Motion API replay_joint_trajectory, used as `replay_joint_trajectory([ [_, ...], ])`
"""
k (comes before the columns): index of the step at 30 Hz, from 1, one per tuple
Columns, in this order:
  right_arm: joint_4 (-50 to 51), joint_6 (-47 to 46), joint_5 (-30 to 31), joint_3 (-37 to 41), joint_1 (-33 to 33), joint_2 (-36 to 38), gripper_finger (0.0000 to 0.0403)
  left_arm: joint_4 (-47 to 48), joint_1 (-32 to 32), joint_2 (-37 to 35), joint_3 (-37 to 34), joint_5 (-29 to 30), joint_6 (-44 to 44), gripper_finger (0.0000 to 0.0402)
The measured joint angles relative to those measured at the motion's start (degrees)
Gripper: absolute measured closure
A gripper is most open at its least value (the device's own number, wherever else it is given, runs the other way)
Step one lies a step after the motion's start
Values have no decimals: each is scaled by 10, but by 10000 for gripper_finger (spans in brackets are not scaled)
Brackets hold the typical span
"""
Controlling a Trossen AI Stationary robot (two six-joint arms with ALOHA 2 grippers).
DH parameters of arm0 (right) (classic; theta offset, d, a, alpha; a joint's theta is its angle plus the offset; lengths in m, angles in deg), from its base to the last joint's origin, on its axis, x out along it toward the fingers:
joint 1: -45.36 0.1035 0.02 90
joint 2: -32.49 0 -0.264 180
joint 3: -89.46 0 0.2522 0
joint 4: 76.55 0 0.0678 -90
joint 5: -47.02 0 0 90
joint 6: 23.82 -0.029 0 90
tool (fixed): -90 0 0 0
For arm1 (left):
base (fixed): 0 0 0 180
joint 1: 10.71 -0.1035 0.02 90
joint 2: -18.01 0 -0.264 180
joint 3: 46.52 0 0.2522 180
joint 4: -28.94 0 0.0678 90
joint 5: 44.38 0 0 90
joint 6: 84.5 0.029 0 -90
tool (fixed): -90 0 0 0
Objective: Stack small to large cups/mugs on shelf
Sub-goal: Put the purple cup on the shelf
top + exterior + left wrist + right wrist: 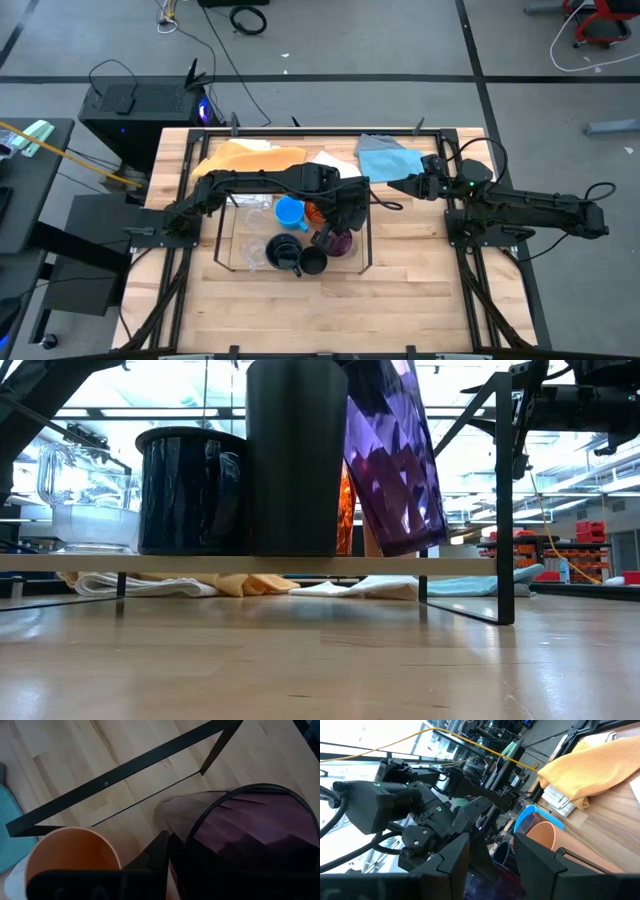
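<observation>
**Purple tumbler tilting in the left gripper over the wire shelf**

Purple faceted plastic is filling the middle of the low view, where the purple tumbler (392, 460) is leaning off upright, its base just above the light wood-coloured floor of the shelf (505, 510) and close beside the black cup (296, 455). In the high view the left gripper (345, 222) is reaching across the rack from the left and sitting over that tumbler (340, 242) at the shelf's right end. The left wrist view is showing one dark finger (152, 860) pressing against the tumbler's rim (250, 825), so the fingers are clenching on the tumbler, with the small orange cup (72, 852) right next to it.

The navy mug (190, 490) is standing upright on the shelf floor, touching or almost touching the black cup, and a clear cup (85, 490) is standing farther along the same floor. From above, the light-blue mug (289, 212) is sitting near the rack's middle, just beside the orange cup (313, 211).

The right gripper (412, 184) is hovering beyond the shelf's right side, over the edge of the blue cloth (385, 157), and its fingers are spread apart with nothing between them. The yellow cloth (250, 155) is lying behind the rack on the wooden table (420, 300).
</observation>
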Motion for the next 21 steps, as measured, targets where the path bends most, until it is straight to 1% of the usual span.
replay_joint_trajectory([
  [5, 0, 0, 0, 0, 0, 0, 243, -1, 0, 0, 0, 0, 2, 360],
  [17, 0, 0, 0, 0, 0, 0, 243, -14, 0, 0, 0, -1, 2, 342],
  [21, 0, 0, 0, 0, 0, 0, 243, -13, 0, 0, 0, -13, 2, 342],
])
